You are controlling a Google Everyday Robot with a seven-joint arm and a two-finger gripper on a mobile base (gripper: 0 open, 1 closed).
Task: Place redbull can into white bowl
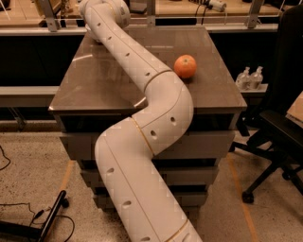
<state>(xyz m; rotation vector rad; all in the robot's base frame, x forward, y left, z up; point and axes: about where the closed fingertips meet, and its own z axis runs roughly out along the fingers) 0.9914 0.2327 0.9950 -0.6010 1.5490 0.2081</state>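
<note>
My white arm (142, 71) reaches from the lower middle across the brown table (94, 90) to its far left corner. Its wrist (106, 12) covers that corner. The gripper is beyond the wrist and hidden by it. The redbull can is out of view. The white bowl is out of view; the arm hides the place where the wrist ends. An orange (185, 66) lies on the right part of the table, just right of the arm's elbow and apart from it.
The table stands on a stack of grey drawers (213, 142). A black office chair (279, 123) is at the right, with two small clear bottles (251, 78) on a shelf behind it. A black stand and cables (42, 222) lie on the floor at the lower left.
</note>
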